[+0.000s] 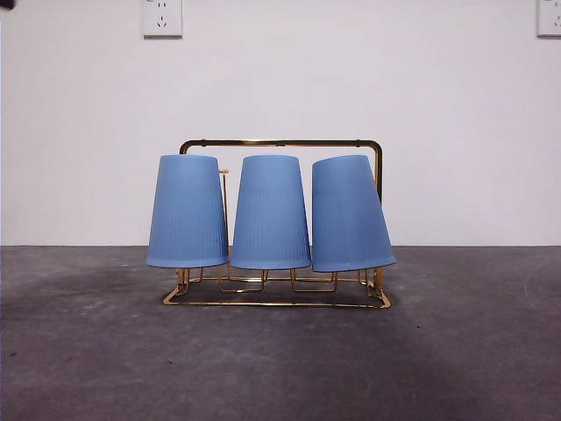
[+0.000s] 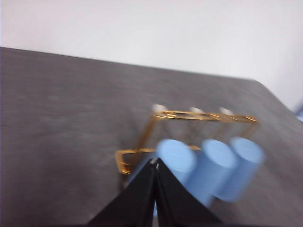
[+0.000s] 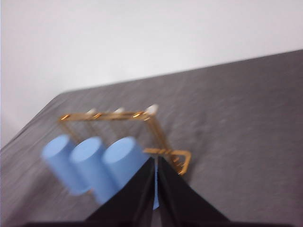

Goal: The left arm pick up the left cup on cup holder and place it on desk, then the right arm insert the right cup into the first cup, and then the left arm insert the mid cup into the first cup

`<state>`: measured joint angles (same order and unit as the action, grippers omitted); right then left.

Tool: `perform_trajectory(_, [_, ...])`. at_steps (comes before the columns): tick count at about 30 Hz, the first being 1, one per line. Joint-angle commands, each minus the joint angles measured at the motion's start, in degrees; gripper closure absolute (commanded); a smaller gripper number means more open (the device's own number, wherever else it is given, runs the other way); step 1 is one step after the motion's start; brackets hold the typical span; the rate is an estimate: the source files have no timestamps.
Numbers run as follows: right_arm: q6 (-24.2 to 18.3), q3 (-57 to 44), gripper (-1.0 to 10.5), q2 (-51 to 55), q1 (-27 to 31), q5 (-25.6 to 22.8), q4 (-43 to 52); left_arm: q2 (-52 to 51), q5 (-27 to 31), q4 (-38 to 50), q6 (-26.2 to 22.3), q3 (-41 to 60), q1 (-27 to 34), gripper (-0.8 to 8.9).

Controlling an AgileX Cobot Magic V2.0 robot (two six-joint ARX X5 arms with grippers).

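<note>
While all three blue cups sit upside down on the cup holder (image 1: 279, 143), I judge that the first step has not begun: the left cup (image 1: 185, 211) has to come off its peg and go onto the desk (image 1: 79, 351). In the front view it hangs at about nine o'clock from the mid cup (image 1: 270, 213), with the right cup (image 1: 348, 215) at three o'clock and tilted, its rim just beside the mid cup's. My left gripper (image 2: 155, 163) has its jaws pressed together and grips nothing, and it looks down on the rack from above and to one side; the right gripper (image 3: 155, 161) is likewise closed and empty. I reckon the next move needs the left jaws spread, then a descent around the left cup's closed top and a straight lift to clear the peg. The gap to the mid cup is narrow. Open desk lies at six and nine o'clock of the rack.
</note>
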<state>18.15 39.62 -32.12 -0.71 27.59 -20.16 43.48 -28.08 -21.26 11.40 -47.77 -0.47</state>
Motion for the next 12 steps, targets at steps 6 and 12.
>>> perform_trajectory(6, [-10.19, 12.33, 9.4, -10.1, -0.33, 11.19, -11.93, 7.21, -4.7, -12.11, -7.67, -12.87, -5.66, 8.05])
perform_trajectory(12, [-16.81, 17.16, 9.4, -14.78, -3.76, 13.42, -19.98, 10.45, -11.52, -16.85, -11.15, -16.79, -12.07, 8.06])
